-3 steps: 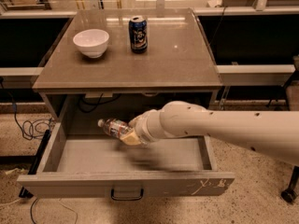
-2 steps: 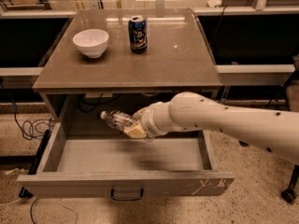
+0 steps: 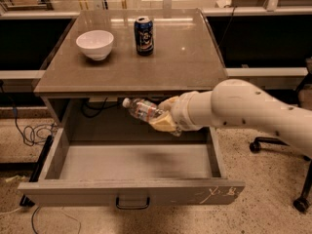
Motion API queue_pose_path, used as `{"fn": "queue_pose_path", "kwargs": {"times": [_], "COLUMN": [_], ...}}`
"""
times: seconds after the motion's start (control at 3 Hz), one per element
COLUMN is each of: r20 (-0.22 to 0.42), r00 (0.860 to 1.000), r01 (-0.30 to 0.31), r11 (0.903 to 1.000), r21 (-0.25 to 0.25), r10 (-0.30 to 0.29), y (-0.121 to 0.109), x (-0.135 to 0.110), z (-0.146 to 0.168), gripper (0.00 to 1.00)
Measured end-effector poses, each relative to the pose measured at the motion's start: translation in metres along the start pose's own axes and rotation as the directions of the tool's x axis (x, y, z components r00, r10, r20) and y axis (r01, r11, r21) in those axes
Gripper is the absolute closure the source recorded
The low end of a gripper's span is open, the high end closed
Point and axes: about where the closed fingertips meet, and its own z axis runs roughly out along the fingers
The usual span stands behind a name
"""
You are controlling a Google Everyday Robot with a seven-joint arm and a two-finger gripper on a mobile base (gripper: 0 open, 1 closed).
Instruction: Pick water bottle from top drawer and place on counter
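Observation:
The water bottle (image 3: pixel 140 109), clear with a white cap and a red-blue label, lies sideways in my gripper (image 3: pixel 163 116), cap pointing left. My gripper is shut on it and holds it in the air above the open top drawer (image 3: pixel 131 191), just below the front edge of the counter (image 3: pixel 180 62). My white arm reaches in from the right. The drawer is pulled out, with a scuffed front panel and a dark handle (image 3: pixel 132 204).
A white bowl (image 3: pixel 95 44) and a dark blue drink can (image 3: pixel 144 35) stand on the counter's back left and middle. Cables (image 3: pixel 29 133) lie on the floor at left. An office chair base (image 3: pixel 302 199) is at right.
My gripper has lifted the water bottle up out of the drawer and a little to the right, toward the counter's front edge.

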Motion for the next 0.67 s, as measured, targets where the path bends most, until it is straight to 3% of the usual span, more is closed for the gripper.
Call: {"fn": "queue_pose_path", "kwargs": {"times": [0.33, 0.67], "r20": [0.001, 0.001], "r00": [0.999, 0.999], "r01": [0.037, 0.037], "r11": [0.9993, 0.9992], "r21": [0.011, 0.011], "r10": [-0.037, -0.037], "y": [-0.0014, -0.0016], "x": [-0.0123, -0.0124], "z": [-0.0454, -0.0455], "gripper": [1.00, 1.00]}}
